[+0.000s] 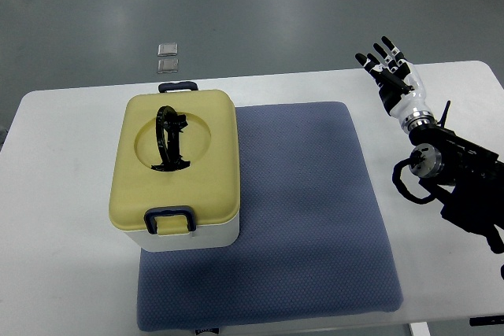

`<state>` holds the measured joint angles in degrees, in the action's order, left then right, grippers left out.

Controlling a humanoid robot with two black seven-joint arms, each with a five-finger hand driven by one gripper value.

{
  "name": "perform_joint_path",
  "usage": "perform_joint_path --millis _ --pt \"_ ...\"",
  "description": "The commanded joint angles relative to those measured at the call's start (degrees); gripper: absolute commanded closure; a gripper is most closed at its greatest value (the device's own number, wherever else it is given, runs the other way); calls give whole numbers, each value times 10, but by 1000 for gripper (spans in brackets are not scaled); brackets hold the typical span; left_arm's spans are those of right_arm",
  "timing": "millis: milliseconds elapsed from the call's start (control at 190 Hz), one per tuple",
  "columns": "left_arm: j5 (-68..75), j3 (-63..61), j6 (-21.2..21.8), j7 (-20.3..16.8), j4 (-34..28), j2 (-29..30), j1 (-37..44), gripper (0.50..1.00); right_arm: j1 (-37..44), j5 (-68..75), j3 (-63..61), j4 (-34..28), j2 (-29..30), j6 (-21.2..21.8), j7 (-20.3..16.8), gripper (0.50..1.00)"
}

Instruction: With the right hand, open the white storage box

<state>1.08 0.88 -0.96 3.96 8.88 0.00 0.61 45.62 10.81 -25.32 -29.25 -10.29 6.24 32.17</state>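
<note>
Storage box (pixel 175 171): smooth matt plastic, pale yellow lid, white base, glossy black handle (pixel 168 139). Mat (pixel 307 218): blue woven cloth, finely textured. Table (pixel 55 218): smooth white. Right hand (pixel 391 76): glossy black-and-white plastic.

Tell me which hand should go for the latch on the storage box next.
Right. The right hand is the only one in view, fingers spread, empty, raised over the table's far right. The storage box sits shut to its left; no left arm shows.
</note>
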Motion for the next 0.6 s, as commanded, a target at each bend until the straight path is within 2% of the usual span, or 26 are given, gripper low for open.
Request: perform_joint_path --millis 0,596 --pt "0 0 0 0 0 0 0 500 0 0 0 0 0 1 0 570" --pt "-1 4 3 0 -5 0 1 500 -1 0 0 1 -2 -1 0 570"
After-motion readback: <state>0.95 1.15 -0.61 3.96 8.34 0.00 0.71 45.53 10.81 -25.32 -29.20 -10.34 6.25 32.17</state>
